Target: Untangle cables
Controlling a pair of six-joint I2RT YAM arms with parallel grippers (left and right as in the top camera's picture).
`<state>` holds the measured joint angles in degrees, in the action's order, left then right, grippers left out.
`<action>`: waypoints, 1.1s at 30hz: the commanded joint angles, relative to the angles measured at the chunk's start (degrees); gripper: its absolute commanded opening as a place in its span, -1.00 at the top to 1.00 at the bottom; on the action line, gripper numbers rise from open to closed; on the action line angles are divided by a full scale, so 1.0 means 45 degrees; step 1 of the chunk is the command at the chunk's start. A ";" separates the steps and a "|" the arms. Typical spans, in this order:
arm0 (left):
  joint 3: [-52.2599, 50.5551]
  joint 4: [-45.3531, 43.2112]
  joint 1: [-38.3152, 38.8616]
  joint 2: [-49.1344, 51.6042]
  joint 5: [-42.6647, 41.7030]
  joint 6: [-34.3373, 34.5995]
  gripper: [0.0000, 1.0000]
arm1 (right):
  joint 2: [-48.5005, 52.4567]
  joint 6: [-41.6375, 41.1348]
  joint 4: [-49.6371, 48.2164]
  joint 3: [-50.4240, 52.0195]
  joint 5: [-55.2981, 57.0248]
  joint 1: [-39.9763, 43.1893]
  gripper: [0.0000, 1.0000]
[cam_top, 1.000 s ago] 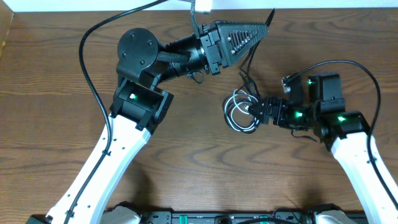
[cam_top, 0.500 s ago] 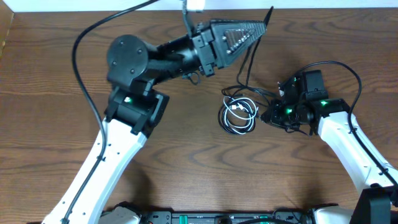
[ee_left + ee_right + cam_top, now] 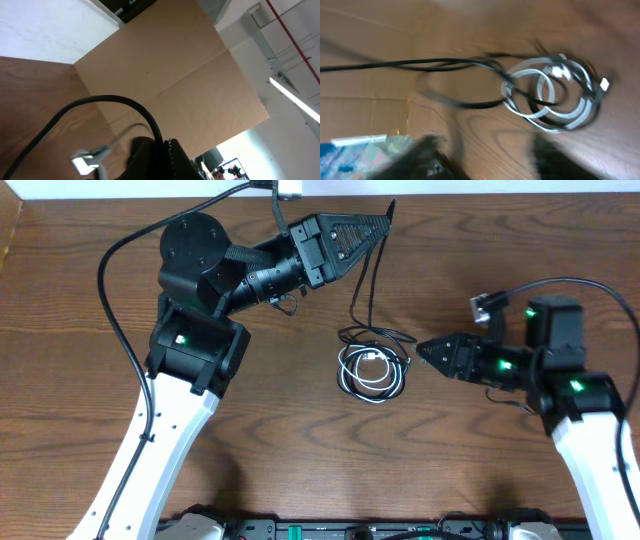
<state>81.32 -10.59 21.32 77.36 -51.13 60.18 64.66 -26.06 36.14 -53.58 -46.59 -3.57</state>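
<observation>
A brown wood table [image 3: 300,450] is lying under both arms, with a pale wall running along its far edge. The cables [image 3: 372,370] are sitting in a loose white-and-black coil at mid-table. One black cable [image 3: 360,290] is running from the coil to the left gripper [image 3: 386,212], which is pinching it between closed fingertips. The right gripper [image 3: 420,348] is hovering just beside the coil, its fingers apart and holding nothing.
</observation>
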 commanded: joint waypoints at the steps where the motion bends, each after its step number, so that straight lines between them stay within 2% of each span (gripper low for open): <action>1: 0.0204 0.0024 0.0097 -0.0058 -0.0165 -0.0005 0.85 | -0.1195 0.0743 -0.0437 -0.0165 -0.0869 0.0112 -0.99; 7: 0.0204 0.0019 0.0962 -0.0058 -0.0170 0.0607 0.85 | -0.1603 0.2550 -0.1010 -0.0165 -0.0845 0.0107 -0.98; 16: 0.0204 0.0175 0.1831 -0.0058 -0.0165 0.0607 0.85 | 0.0355 0.5071 -0.0792 -0.0165 -0.0627 0.0107 -0.96; 19: 0.0204 0.0267 0.1831 -0.0058 -0.0165 0.0607 0.85 | 0.0967 0.5251 -0.0699 -0.0160 -0.0646 0.0102 -0.61; 25: 0.0204 0.0301 0.1831 -0.0058 -0.0155 0.0602 0.85 | 0.1744 0.5819 -0.0724 -0.0160 -0.0670 -0.0709 -0.50; 28: 0.0204 0.0301 0.1831 -0.0058 -0.0155 0.0602 0.85 | 0.2016 0.5804 -0.0952 -0.0160 -0.0087 -0.1311 -0.32; 30: 0.0204 0.0306 0.1831 -0.0058 -0.0155 0.0602 0.85 | 0.2152 0.5571 -0.1001 -0.0160 0.0811 -0.1666 -0.03; 33: 0.0204 0.0316 0.1826 -0.0058 -0.0155 0.0593 0.85 | 0.2205 0.4362 -0.0976 -0.0160 0.2759 -0.1938 0.61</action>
<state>81.32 -8.88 29.47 77.36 -51.13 63.00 74.30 -2.59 31.79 -53.67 -43.00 -11.44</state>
